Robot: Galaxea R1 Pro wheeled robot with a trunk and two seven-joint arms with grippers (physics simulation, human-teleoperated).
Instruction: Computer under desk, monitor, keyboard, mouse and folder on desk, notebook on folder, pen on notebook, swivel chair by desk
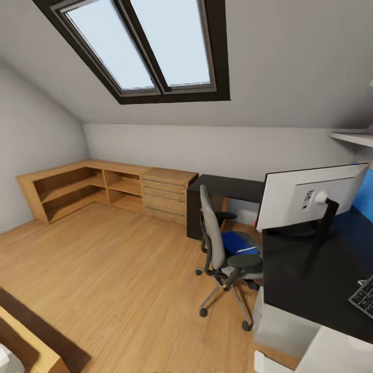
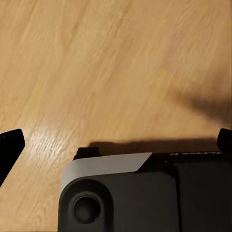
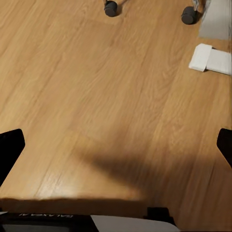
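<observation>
On the seat of the swivel chair, just off the surface's front edge, lies the blue folder, so roll in squarely and reach over the armrest with both end effectors, left and right, spread open.

Bright daylight is coming in through the skylight at twelve o'clock, making the room light and even. The wood floor is shining softly. In the wrist views, dark soft shadows are lying across the floor. Lines are bending near the edges of the head view, and everything is looking slightly blurry.
</observation>
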